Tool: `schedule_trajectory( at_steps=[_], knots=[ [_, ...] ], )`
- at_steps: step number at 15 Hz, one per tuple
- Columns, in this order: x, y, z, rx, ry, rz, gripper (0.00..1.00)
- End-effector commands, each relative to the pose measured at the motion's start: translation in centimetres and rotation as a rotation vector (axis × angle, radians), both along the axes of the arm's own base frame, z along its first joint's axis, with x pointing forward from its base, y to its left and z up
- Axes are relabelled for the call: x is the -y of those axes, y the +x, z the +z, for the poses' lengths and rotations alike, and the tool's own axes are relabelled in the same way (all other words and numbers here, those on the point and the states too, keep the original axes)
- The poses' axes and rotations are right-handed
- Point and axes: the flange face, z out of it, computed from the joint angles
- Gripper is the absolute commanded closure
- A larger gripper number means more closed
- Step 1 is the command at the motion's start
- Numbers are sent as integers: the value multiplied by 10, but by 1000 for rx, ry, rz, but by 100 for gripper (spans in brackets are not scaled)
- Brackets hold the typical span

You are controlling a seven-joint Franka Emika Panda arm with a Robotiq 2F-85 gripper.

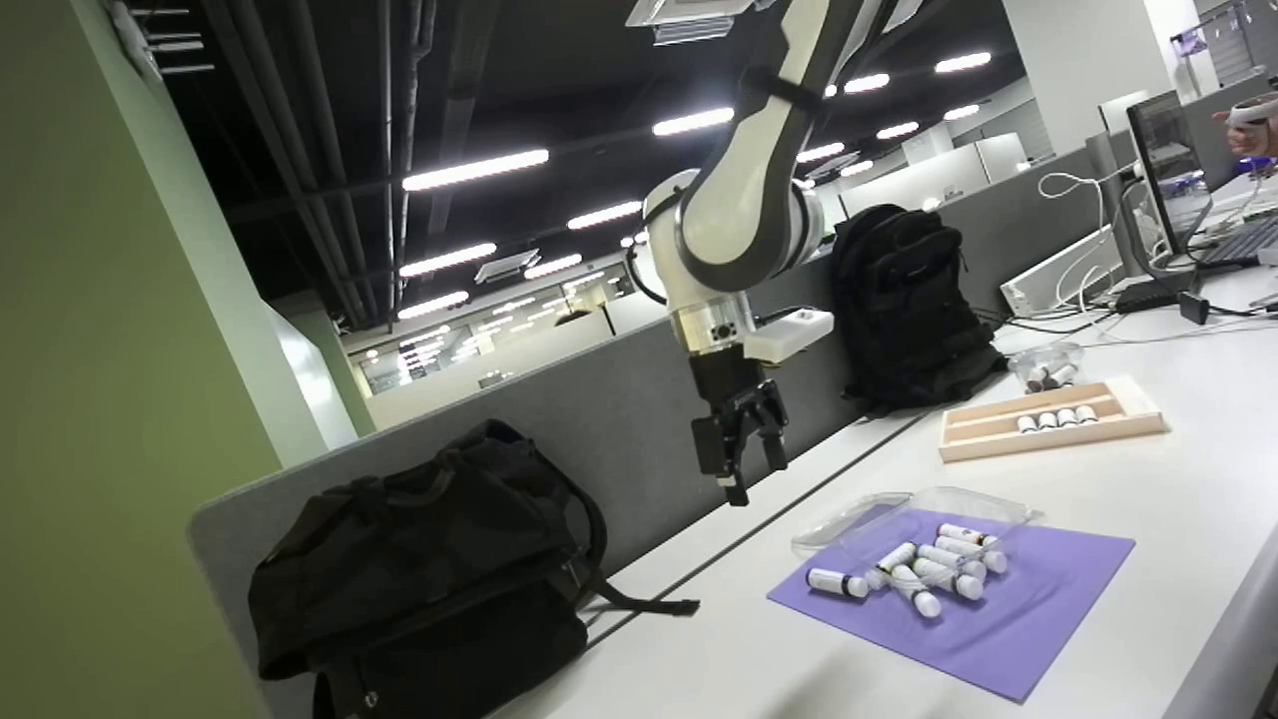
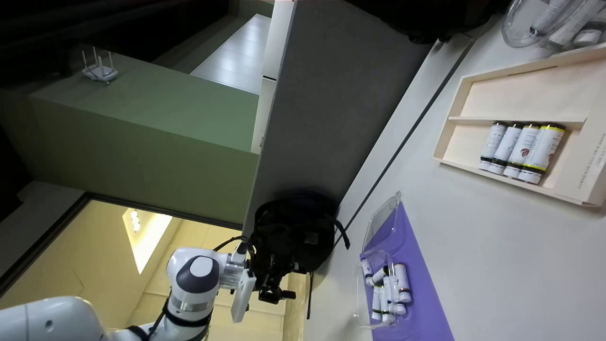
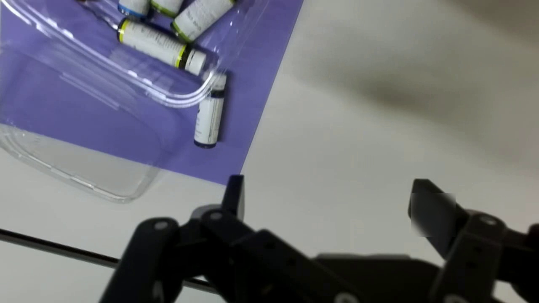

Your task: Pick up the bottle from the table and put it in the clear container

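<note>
Hanging above the white table (image 3: 320, 139), my gripper (image 3: 326, 189) had its jaws spread wide, with bare tabletop showing between the fingertips in the wrist view. In both exterior views I was off to one side of the purple sheet (image 1: 1058, 599), up in the air.

The loose bottle (image 3: 209, 120) lay on its side on that sheet, outside the clear container (image 3: 181, 101) and well apart from my fingertips. Its white cap pointed at the container's corner, and from my wrist the rim crossed over the cap; I could not tell whether the two touched. Its dark base pointed toward a corner of the sheet.

Inside the container I saw several more bottles (image 1: 934, 574), white-labelled and white-capped, heaped at different angles. Just beside it, a second piece of clear plastic (image 3: 90, 185) lay partly over the sheet and partly over the table.

Farther along sat a wooden tray (image 2: 511, 90), with four bottles (image 2: 521, 151) side by side in one compartment. Near the tray, a clear bowl (image 1: 1048, 352) had bottles in it too. Two black backpacks (image 1: 419, 569) were set by the grey partition (image 1: 639, 469), well apart from each other.
</note>
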Motion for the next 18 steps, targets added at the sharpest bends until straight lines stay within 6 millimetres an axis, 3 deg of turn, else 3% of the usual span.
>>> schedule_trajectory(
  at_steps=[1, 4, 8, 13, 18],
  knots=[
    [-3, 15, -9, 2, -18, -17, 0],
    [-8, 40, -31, 1, -50, -52, 0],
    [-11, 44, -29, 3, -50, -56, 0],
    [14, 58, -43, 114, -20, -74, 0],
    [20, 59, -54, 112, 13, -76, 0]
  ],
)
